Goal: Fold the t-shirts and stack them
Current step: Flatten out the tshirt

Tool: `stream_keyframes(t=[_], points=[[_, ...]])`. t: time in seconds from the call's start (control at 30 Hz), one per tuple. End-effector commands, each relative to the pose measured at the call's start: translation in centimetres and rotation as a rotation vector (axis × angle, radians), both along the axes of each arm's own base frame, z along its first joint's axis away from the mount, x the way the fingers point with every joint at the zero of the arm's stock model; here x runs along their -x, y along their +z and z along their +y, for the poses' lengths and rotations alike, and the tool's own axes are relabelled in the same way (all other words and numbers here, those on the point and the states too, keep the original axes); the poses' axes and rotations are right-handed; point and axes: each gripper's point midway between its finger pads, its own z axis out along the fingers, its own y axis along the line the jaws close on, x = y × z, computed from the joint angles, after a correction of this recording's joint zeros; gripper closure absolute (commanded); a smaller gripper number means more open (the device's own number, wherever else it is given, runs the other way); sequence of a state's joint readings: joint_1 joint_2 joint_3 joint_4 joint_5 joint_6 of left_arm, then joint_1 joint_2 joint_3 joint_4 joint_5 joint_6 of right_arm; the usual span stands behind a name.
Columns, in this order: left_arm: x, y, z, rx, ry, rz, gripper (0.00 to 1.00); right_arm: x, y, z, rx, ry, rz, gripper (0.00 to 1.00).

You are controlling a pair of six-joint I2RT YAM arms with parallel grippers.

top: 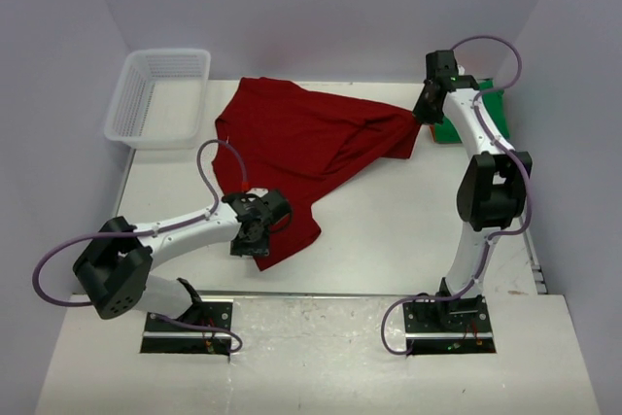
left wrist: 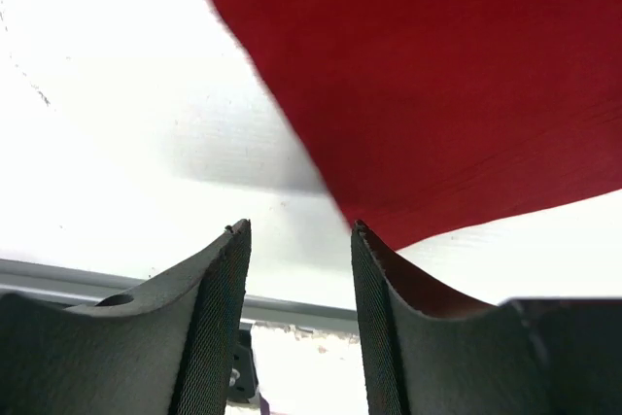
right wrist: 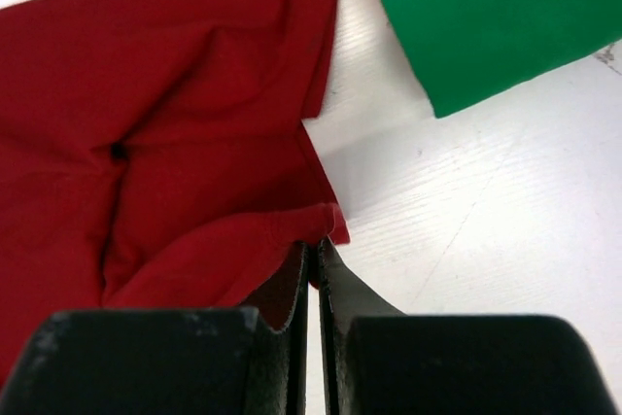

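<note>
The left gripper (left wrist: 297, 227) stood spread with the dark red t-shirt (left wrist: 437, 75) just ahead and right of its fingertips, while the right gripper (right wrist: 313, 245) pinched a corner that likely needed pulling taut.

- White table (top: 389, 230) fills the mid of top view; matte top, fine grain lines & a few small dark scuffs seen close up.
- Metal strip (top: 330, 293) runs L-R across the near edge, w/ a separate white board in front of it.
- 3 plain walls box it in: back wall (top: 321, 7), left wall (top: 49, 75), right wall (top: 583, 114), all pale lavender-grey.
- White mesh basket (top: 124, 104) at far-left corner of table.
- Light even, from above; shadows soft & faint.
</note>
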State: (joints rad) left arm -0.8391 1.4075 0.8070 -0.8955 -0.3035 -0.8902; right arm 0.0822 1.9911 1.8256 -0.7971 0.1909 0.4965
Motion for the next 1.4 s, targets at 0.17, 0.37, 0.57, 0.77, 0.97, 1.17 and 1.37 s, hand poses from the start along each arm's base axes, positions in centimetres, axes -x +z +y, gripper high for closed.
stream_keyframes(t=[0.17, 0.37, 0.57, 0.77, 0.97, 1.17, 1.37], points=[[2.0, 0.1, -0.7, 0.06, 0.015, 0.036, 0.51, -0.3, 1.1, -0.2, -0.017, 0.017, -0.027, 1.0], [2.3, -0.8, -3.7, 0.15, -0.028, 0.071, 0.5, -0.2, 0.8, 0.0, -0.026, 0.019, -0.027, 1.0], [2.5, -1.4, -4.4, 0.158, -0.045, 0.091, 0.47, 0.0, 1.3, 0.0, -0.028, 0.024, -0.039, 1.0], [2.5, -2.2, -4.3, 0.137, -0.05, 0.101, 0.47, 0.3, 1.4, 0.2, -0.035, 0.031, -0.043, 1.0], [3.0, -3.2, -4.1, 0.138, -0.043, 0.123, 0.51, 0.5, 1.6, 0.3, -0.039, 0.035, -0.049, 1.0], [2.9, -3.6, -3.8, 0.126, -0.032, 0.112, 0.59, 0.5, 1.6, 0.3, -0.04, 0.038, -0.05, 1.0], [3.2, -3.8, -3.4, 0.118, -0.02, 0.112, 0.68, 0.6, 1.5, 0.3, -0.037, 0.041, -0.046, 1.0]])
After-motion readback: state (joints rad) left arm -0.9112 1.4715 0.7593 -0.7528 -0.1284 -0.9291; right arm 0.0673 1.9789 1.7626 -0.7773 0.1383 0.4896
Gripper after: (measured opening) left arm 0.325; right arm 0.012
